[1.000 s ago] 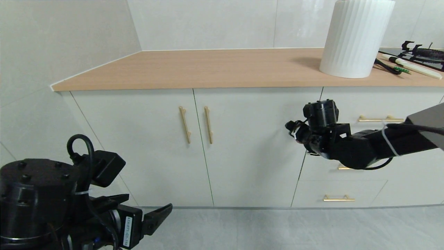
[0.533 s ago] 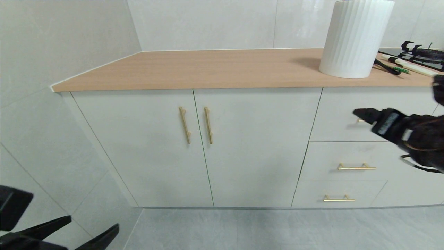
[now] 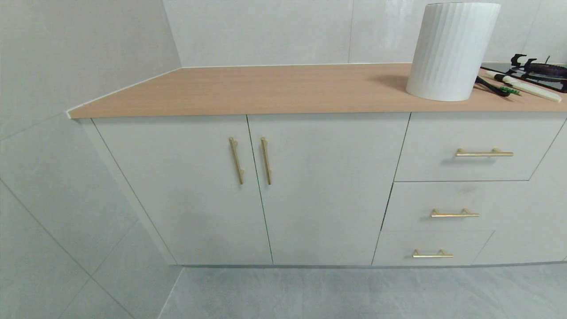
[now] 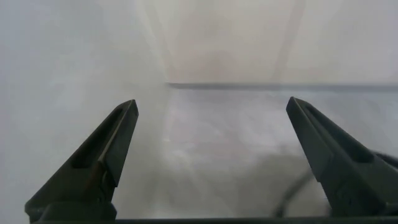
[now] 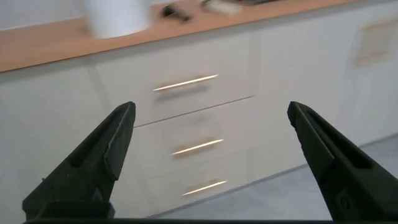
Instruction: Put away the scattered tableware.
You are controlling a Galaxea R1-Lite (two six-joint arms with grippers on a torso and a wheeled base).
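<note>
Head view: scattered utensils (image 3: 531, 88) lie on the worktop (image 3: 266, 88) at 3 o'clock of the white ribbed canister (image 3: 452, 48), the nearest just beside its base. The left gripper (image 4: 211, 102) hangs over the floor (image 4: 211, 162), jaws apart. The right gripper (image 5: 211, 106) faces the gold-handled drawers (image 5: 186, 118), jaws likewise apart.
</note>
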